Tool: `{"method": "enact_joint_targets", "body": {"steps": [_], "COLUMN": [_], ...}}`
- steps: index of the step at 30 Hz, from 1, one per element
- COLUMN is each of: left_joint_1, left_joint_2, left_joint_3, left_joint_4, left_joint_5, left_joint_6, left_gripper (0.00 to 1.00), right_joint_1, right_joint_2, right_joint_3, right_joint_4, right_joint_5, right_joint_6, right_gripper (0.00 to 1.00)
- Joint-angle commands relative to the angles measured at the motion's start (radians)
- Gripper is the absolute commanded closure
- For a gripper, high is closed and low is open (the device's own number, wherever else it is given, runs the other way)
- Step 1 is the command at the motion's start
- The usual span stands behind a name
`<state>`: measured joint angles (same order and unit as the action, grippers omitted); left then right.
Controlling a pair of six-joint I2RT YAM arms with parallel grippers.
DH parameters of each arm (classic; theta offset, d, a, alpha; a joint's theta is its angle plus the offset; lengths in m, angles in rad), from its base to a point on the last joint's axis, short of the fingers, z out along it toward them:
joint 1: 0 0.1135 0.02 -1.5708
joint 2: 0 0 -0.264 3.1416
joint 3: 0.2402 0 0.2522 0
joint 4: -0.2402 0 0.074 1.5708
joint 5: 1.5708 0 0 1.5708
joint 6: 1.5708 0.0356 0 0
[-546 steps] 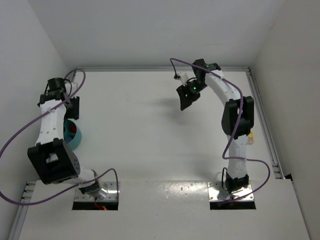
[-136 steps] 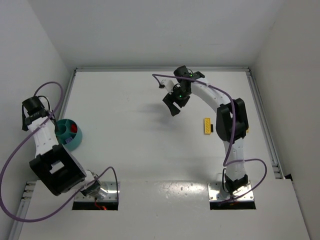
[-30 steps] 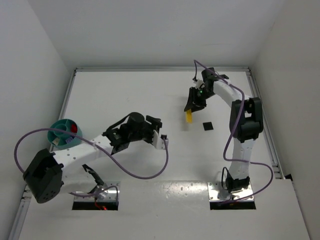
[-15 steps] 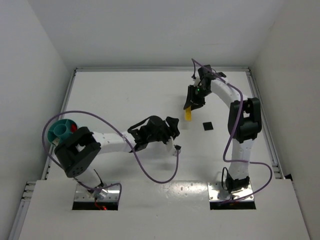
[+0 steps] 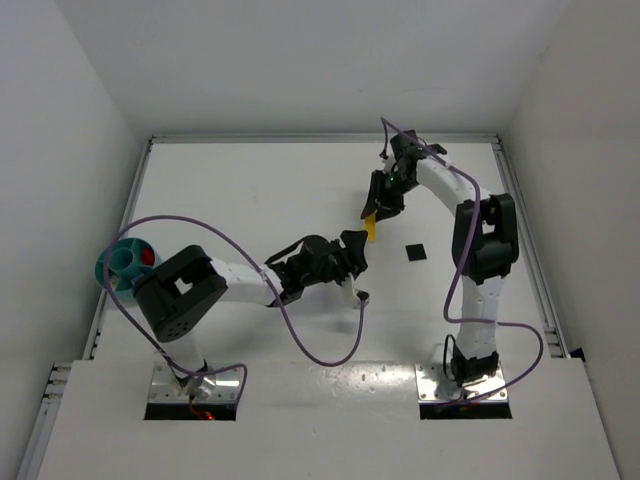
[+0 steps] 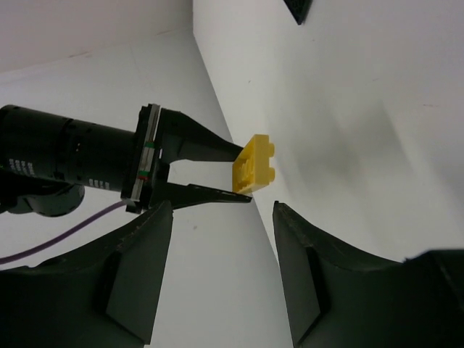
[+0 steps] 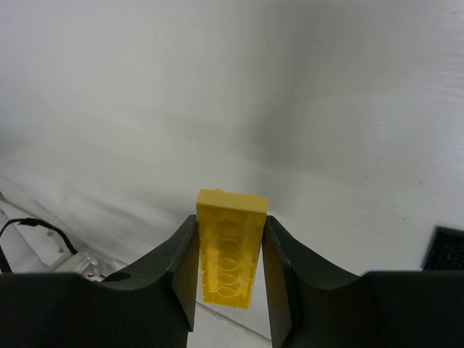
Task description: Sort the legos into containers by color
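From above, the left arm lies stretched low across the white desk, with its purple cable looping toward the near edge. The left jaws sit just beside the yellow lego. The right jaws hold that lego clamped above the middle of the desk. A small black square lies flat on the desk near the brick, to its right and apart from it.

The teal bowl stands at the desk's left edge, well apart from the brick. The left arm's black joint covers part of its near side. A red lego lies in one compartment, and what the other compartments hold cannot be told.

In the left wrist view, the left jaws stand apart with only bare desk between them. Beyond the gap, the right jaws pinch the yellow lego by one end. The black square shows at the top edge.

In the right wrist view, the right jaws are clamped on the long sides of the yellow lego, its hollow underside facing the camera. The black square lies at the right edge. A dark cable curls at the lower left.
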<state>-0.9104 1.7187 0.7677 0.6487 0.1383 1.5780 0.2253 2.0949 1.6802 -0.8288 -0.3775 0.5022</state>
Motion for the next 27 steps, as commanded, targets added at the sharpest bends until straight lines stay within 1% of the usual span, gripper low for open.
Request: {"method": "enact_joint_targets", "body": {"steps": [1,5,13,17,20,21,23,24,26,27], "left_joint_1": [-0.004,-0.004,0.005,0.015,0.015,0.015,0.015,0.015,0.015,0.015], "left_joint_2": [0.013,0.034,0.081,0.099,0.108,0.120,0.121,0.130,0.130,0.130], "left_joint_3": [0.016,0.025,0.044,0.062,0.073,0.084,0.084,0.084,0.093,0.093], "left_joint_4": [0.017,0.005,0.049,0.058,0.069,0.069,0.069,0.069,0.069,0.069], "left_joint_5": [0.030,0.041,-0.015,-0.025,-0.045,-0.045,-0.055,-0.055,-0.055,-0.065], "left_joint_6": [0.019,0.010,-0.021,-0.030,-0.039,-0.049,-0.049,-0.049,-0.049,-0.058], "left_gripper": [0.37,0.37,0.37,0.40,0.49,0.56,0.63,0.71,0.77,0.81], "right_joint_1": [0.008,0.017,0.045,0.054,0.063,0.063,0.063,0.063,0.063,0.063], "right_joint_2": [0.010,0.019,0.019,0.019,0.010,0.010,0.010,0.010,0.010,0.010], "right_joint_3": [0.042,0.064,0.044,0.044,0.033,0.033,0.023,0.023,0.023,0.033], "right_joint_4": [0.008,0.008,0.008,0.008,0.008,0.008,0.008,0.008,0.008,0.017], "right_joint_5": [-0.040,-0.049,-0.067,-0.077,-0.077,-0.077,-0.077,-0.077,-0.077,-0.077], "right_joint_6": [0.033,0.042,0.052,0.052,0.052,0.052,0.052,0.052,0.061,0.071], "right_gripper": [0.97,0.97,0.97,0.97,0.97,0.97,0.97,0.97,0.97,0.94]}}
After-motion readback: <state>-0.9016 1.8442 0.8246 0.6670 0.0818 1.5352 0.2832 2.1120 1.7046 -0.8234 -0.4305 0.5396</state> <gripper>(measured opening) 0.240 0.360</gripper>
